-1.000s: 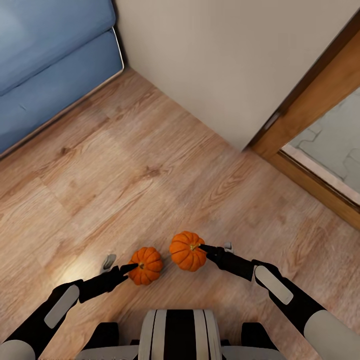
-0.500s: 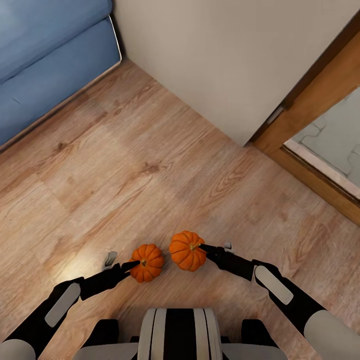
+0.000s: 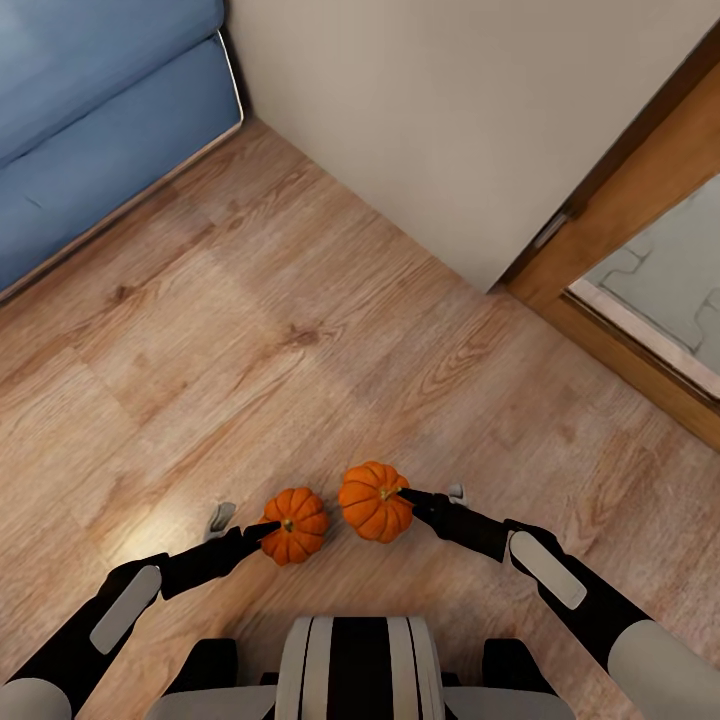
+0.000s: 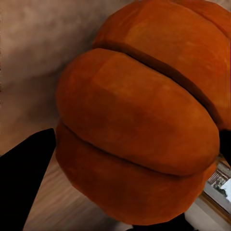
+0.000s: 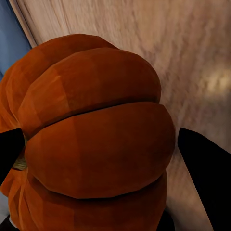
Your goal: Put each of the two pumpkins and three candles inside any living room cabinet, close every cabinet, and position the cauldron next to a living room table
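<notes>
1. A home's living room: warm oak-look plank floor [image 3: 300,340] underfoot.
2. A blue upholstered sofa [image 3: 90,130] stands left of the plain cream wall [image 3: 450,110].
3. Right of that wall, a brown wooden door frame [image 3: 620,200] opens onto grey paving [image 3: 670,270].

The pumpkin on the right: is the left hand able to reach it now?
Probably not. The left hand is already closed on the left pumpkin, so it is occupied. The right pumpkin sits in the right hand, just beside it, over the wood floor.
</notes>
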